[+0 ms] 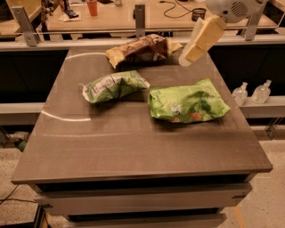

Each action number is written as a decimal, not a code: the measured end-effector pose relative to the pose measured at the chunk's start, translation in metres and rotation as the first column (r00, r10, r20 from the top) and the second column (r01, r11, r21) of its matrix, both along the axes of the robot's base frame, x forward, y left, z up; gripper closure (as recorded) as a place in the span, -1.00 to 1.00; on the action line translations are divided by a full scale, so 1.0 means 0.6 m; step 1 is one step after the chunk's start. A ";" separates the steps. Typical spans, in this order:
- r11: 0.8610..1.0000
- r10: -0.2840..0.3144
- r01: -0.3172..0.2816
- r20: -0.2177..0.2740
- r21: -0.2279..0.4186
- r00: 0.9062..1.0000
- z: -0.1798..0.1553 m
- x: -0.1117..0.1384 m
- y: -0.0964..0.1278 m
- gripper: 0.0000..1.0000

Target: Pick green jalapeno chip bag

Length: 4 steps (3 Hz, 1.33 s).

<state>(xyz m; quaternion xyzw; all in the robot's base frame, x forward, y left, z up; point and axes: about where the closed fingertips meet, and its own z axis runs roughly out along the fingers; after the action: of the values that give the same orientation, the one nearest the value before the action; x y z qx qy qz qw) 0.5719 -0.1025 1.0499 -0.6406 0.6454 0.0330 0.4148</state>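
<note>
Over the table (133, 151), the gripper (186, 58) hovers apart from the green jalapeno chip bag (115, 86), apparently awaiting approach; open or closed cannot be told.

The table top (133, 151) reads as smooth, matt grey-brown laminate with a soft sheen and a pale scuffed arc. On it, the green jalapeno chip bag (115, 85) is crinkled foil catching glossy highlights. The lime-green bag (187, 103) is the same shiny, wrinkled film, and the brown and yellow bag (140, 50) glints too. The gripper (187, 57) hangs over the table's far right corner, cream, dull, plastic-looking, under a smooth white arm housing (234, 9). Behind, there's a pale wooden bench (116, 18), and at right clear plastic bottles (240, 93).
</note>
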 end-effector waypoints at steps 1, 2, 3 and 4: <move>0.999 -0.031 0.032 0.044 -0.008 0.999 -0.018 0.025 0.029 -1.00; 0.995 -0.096 0.095 0.097 0.014 0.991 -0.039 0.021 0.045 -1.00; 0.992 -0.123 0.118 0.145 0.045 0.982 -0.035 0.041 0.050 -1.00; 0.992 -0.123 0.118 0.149 0.046 0.981 -0.031 0.041 0.050 -1.00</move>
<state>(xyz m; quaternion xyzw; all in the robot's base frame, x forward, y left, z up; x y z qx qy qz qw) 0.5967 -0.0722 1.0313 -0.5932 0.6489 -0.0289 0.4757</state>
